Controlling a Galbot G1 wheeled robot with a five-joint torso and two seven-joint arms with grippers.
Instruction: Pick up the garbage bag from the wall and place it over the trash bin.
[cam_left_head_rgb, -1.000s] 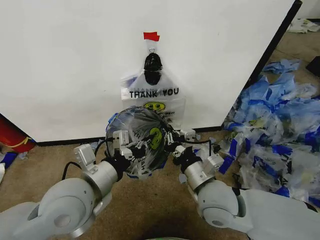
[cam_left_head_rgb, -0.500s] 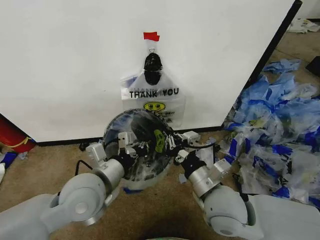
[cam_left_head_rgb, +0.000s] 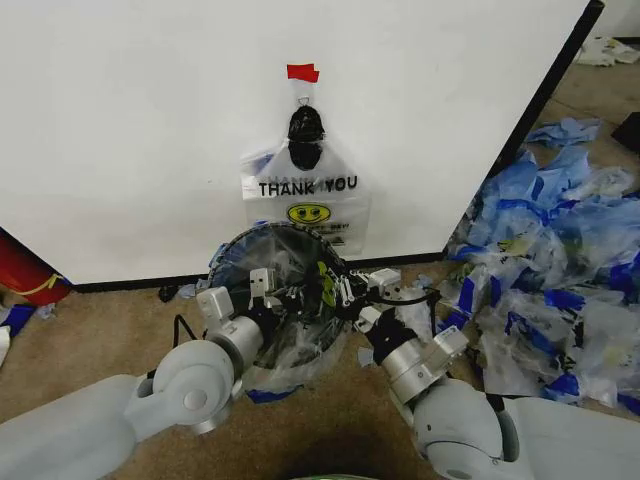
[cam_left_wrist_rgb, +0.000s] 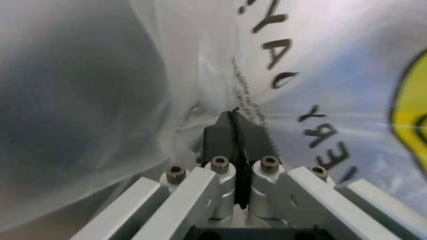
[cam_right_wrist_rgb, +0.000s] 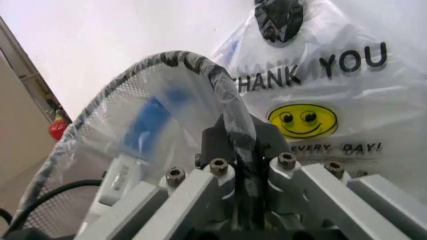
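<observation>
**Two grippers pinch a clear bag over the mesh bin**

Head view: a large, flat white wall panel (cam_left_head_rgb: 130, 140) carries one small red tape piece (cam_left_head_rgb: 303, 72) and a black hook (cam_left_head_rgb: 304, 123), from which hangs a thin see-through plastic bag printed "THANK YOU" with a yellow smiley face (cam_left_head_rgb: 306, 200). Below it, the small round black mesh trash bin (cam_left_head_rgb: 285, 262) sits on brown carpet, draped in a second crinkled clear garbage bag (cam_left_head_rgb: 290, 345). The left gripper (cam_left_head_rgb: 262, 290) is inside the bin's mouth and the right gripper (cam_left_head_rgb: 350, 293) is at the bin's rim. A heap of many blue-and-clear bags (cam_left_head_rgb: 550, 260) lies to the right; a red cylinder (cam_left_head_rgb: 25, 272) to the left.

Left wrist view: the left gripper's two dark fingers (cam_left_wrist_rgb: 220, 137) are pressed together on filmy plastic.

Right wrist view: the right gripper's fingers (cam_right_wrist_rgb: 215, 140) clamp the plastic-wrapped mesh rim.
</observation>
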